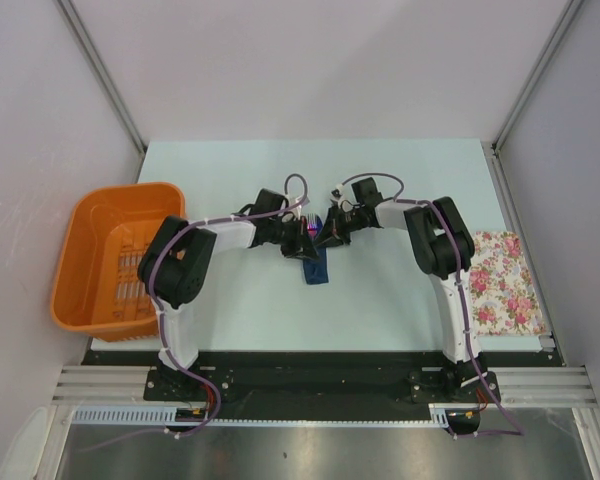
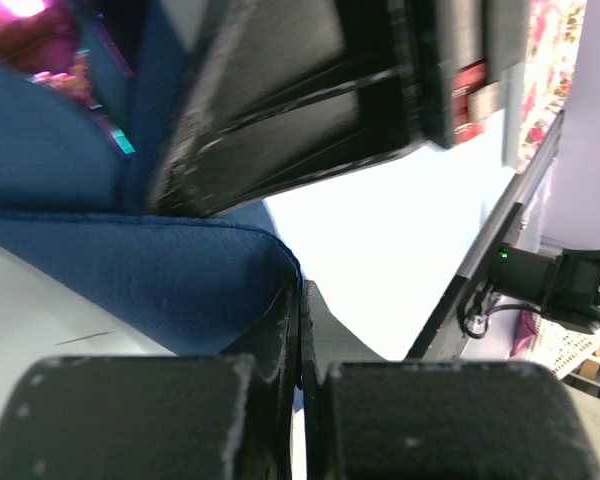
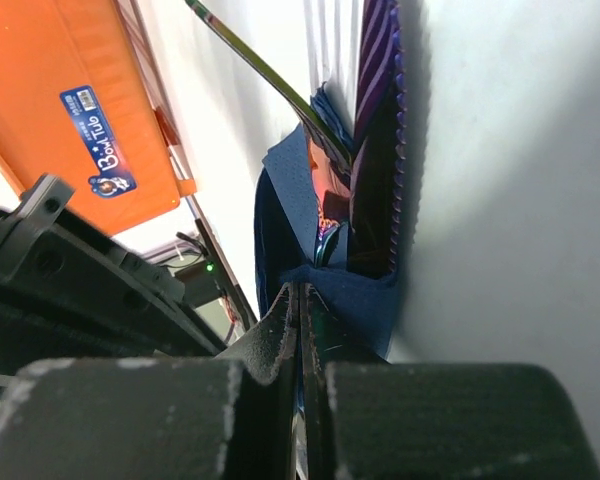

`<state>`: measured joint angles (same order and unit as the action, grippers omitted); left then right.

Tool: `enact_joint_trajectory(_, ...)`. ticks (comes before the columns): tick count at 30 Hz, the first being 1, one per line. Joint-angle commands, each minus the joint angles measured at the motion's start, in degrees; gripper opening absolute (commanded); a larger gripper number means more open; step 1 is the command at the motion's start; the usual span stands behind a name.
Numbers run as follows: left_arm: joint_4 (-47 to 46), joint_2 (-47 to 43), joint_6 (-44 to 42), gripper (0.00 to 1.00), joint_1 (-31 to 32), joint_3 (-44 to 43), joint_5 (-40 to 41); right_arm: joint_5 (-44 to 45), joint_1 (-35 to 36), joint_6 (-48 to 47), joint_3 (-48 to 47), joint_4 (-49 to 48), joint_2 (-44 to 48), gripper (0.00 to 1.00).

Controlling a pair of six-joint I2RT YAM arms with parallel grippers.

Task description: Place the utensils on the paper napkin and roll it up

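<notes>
The navy paper napkin (image 1: 316,268) is folded up around the purple utensils (image 1: 305,229) at the table's middle, where both grippers meet. In the left wrist view the napkin (image 2: 130,270) curves over as a thick blue fold. My left gripper (image 2: 301,295) is shut on its edge, with a blue sliver between the jaws. In the right wrist view, purple utensils (image 3: 378,130) stand inside the napkin (image 3: 280,210), one of them with a ridged edge. My right gripper (image 3: 300,293) is shut on the napkin's lower fold. The two grippers (image 1: 298,238) (image 1: 330,232) sit close together.
An orange basket (image 1: 115,255) stands at the table's left edge, also seen in the right wrist view (image 3: 70,120). A white floral cloth (image 1: 502,280) lies at the right edge. The right gripper's black body (image 2: 310,100) fills the space just to the right of the left gripper.
</notes>
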<state>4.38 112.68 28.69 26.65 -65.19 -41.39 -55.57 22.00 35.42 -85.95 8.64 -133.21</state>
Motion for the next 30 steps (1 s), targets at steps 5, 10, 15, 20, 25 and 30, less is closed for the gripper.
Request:
enact_joint_trajectory(5,-4.12,-4.31,1.11,0.03,1.64,-0.11,-2.56,9.07,2.08,-4.22,-0.18,4.71,-2.50,0.00)
enact_joint_trajectory(10,-7.63,-2.65,1.64,0.02,3.05,-0.20,-3.00,9.60,2.26,-4.04,-0.27,4.80,-2.67,0.00)
enact_joint_trajectory(15,-10.53,-0.19,1.99,0.01,3.49,-0.20,-2.65,9.78,2.17,-4.22,-0.01,4.98,-2.41,0.00)
enact_joint_trajectory(20,-13.26,3.33,3.13,0.00,4.02,0.15,-2.56,9.43,1.73,-4.31,0.35,5.42,-2.15,0.00)
enact_joint_trajectory(25,-13.35,5.35,2.69,0.00,4.28,1.03,-1.33,9.08,1.56,-4.83,0.44,5.94,-1.01,0.00)
enact_joint_trajectory(30,-11.95,5.79,1.90,0.00,3.49,2.96,-0.89,8.55,1.29,-6.59,-0.96,8.05,0.84,0.00)
